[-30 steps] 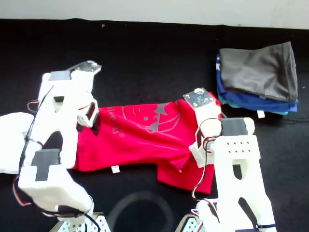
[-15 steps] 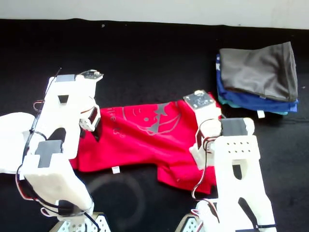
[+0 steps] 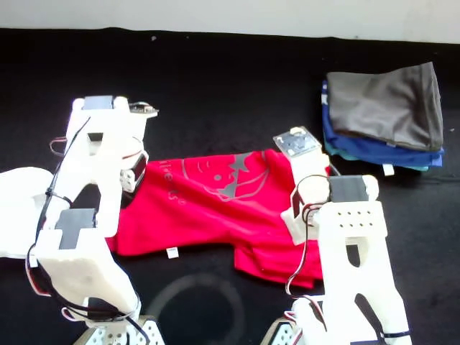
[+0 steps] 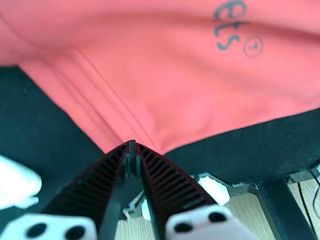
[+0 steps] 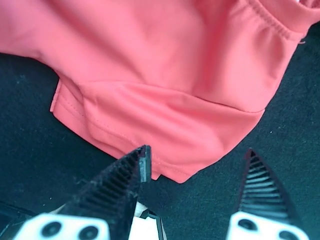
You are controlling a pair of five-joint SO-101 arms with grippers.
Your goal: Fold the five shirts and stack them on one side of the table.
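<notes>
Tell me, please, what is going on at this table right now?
Two robot arms are working on a red shirt that lies folded in half lengthwise on the black table. The left gripper has its jaws shut on the shirt's hem. The right gripper hovers with its jaws open over another edge of the shirt. A stack of folded shirts, grey on top, sits off to one side.

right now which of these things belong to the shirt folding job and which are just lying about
Job: red shirt with grey print; stack of folded grey and blue shirts; white cloth at the left edge, probably a shirt; left gripper; right gripper.
Just there: black table cover; white wall.
</notes>
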